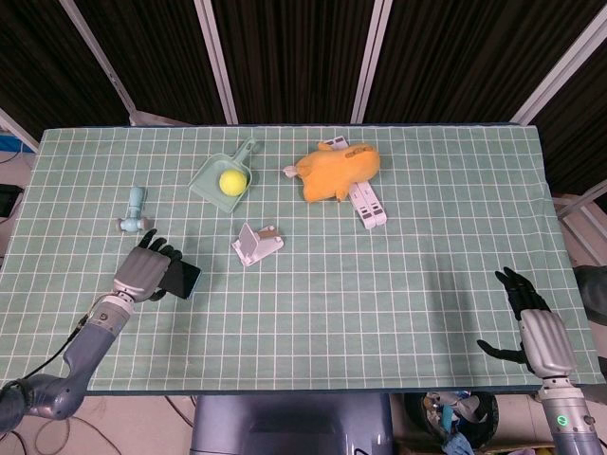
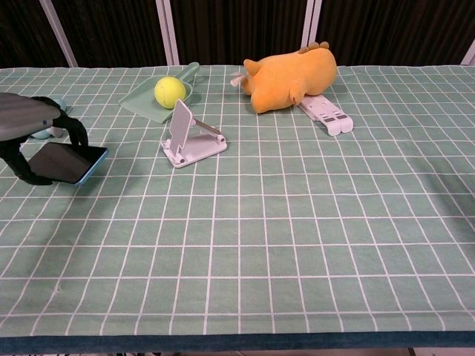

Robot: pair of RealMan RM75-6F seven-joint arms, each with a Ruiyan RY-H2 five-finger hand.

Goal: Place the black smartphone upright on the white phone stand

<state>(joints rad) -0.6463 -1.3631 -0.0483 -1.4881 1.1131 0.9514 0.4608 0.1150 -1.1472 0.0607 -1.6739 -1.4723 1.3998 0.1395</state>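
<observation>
My left hand (image 2: pixel 30 122) grips the black smartphone (image 2: pixel 67 163), a flat glossy slab with a blue edge, lifted off the bench (image 2: pixel 297 222) and lying roughly level; my dark fingers (image 2: pixel 74 132) curl over its top, hiding its near end. The white phone stand (image 2: pixel 189 137), hard angular plastic, sits apart to the right. My right hand (image 1: pixel 531 327) hovers near the bench's corner, fingers spread, holding nothing.
</observation>
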